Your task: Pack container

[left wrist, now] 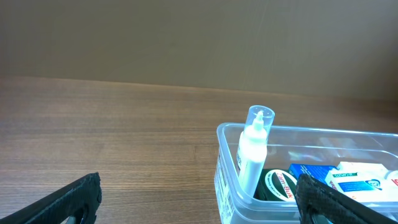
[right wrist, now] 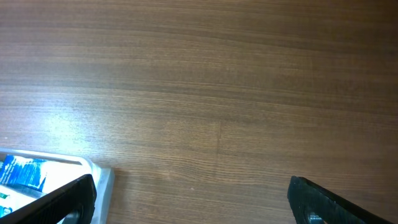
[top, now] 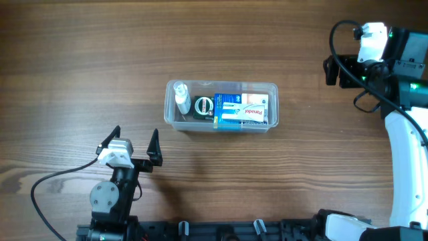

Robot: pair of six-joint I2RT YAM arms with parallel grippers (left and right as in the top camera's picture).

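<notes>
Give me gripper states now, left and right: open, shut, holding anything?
Left gripper: open, holding nothing.
Right gripper: open, holding nothing.

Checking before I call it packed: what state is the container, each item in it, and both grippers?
container: upright, no lid, holding items
white bottle: capped, standing upright inside
round tin: inside, beside the white bottle
blue box: lying flat inside
Panadol box: lying flat inside, on top of the blue box
left gripper: fingers open, empty
right gripper: fingers open, empty
</notes>
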